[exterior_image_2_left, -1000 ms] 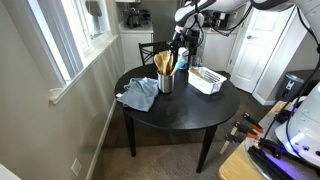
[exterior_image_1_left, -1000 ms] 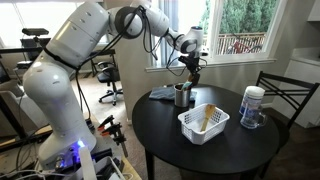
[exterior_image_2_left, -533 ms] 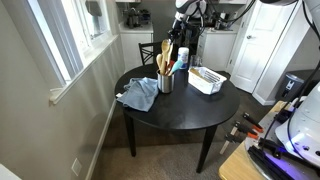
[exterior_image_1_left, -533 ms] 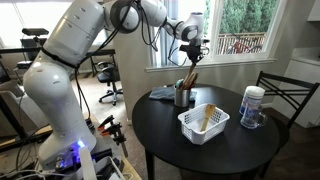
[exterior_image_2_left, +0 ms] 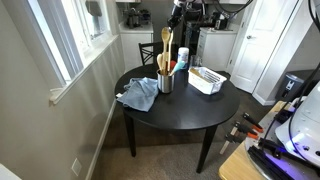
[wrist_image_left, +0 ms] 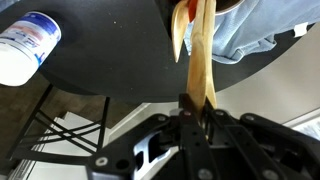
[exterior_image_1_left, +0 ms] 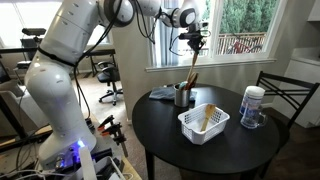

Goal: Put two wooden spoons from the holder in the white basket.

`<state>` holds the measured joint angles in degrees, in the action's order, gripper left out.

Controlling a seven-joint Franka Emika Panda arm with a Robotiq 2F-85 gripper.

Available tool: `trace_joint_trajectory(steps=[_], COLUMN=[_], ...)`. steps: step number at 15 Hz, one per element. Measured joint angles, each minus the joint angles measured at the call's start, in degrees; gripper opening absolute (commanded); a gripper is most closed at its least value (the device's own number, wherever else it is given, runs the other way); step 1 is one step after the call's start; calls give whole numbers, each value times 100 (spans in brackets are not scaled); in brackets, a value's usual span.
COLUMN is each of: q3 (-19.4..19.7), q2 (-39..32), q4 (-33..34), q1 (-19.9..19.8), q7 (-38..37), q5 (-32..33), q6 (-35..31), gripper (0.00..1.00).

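**While one wooden spoon [exterior_image_1_left: 208, 118] is lying in the white basket [exterior_image_1_left: 196, 131], another is hanging from the gripper [exterior_image_1_left: 193, 40]**

Reading an exterior view from left to right, a blue cloth [exterior_image_1_left: 160, 94] is lying at the far left of the round black table [exterior_image_1_left: 200, 155]. The silver holder [exterior_image_1_left: 182, 98] is standing just beside the cloth, and the white basket is sitting near the middle. A white-lidded canister [exterior_image_1_left: 253, 106] is standing at the right, with a chair [exterior_image_1_left: 285, 95] beyond it.

An exterior view from another angle is showing what that one is barely resolving: several more spoons [exterior_image_2_left: 160, 62] are standing bunched in the holder. The canister is showing up again there and in the wrist view. That view is looking down along the tool, with the canister at top left and the cloth at top right. It alone is showing the grip close up.

Compared with a second ago, the gripper is sitting clearly higher, now up in front of the window. The held spoon [exterior_image_1_left: 191, 68] is rising with it, standing taller than the bunch.

The jaws are closing narrowly on the held spoon, pinching its light wood from both sides. It is hanging nearly upright, leaning slightly, with its lower end down at the holder's mouth. Whether it is clearing the rim, the pictures are not letting me tell.
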<state>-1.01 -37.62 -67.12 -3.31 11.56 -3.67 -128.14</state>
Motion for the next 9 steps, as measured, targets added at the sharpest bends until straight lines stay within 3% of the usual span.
trace_joint_trajectory(steps=[9], q3=[145], q2=[119], q4=[596], q1=[94], q7=[-2], q5=[412], q6=[1117], gripper=[7])
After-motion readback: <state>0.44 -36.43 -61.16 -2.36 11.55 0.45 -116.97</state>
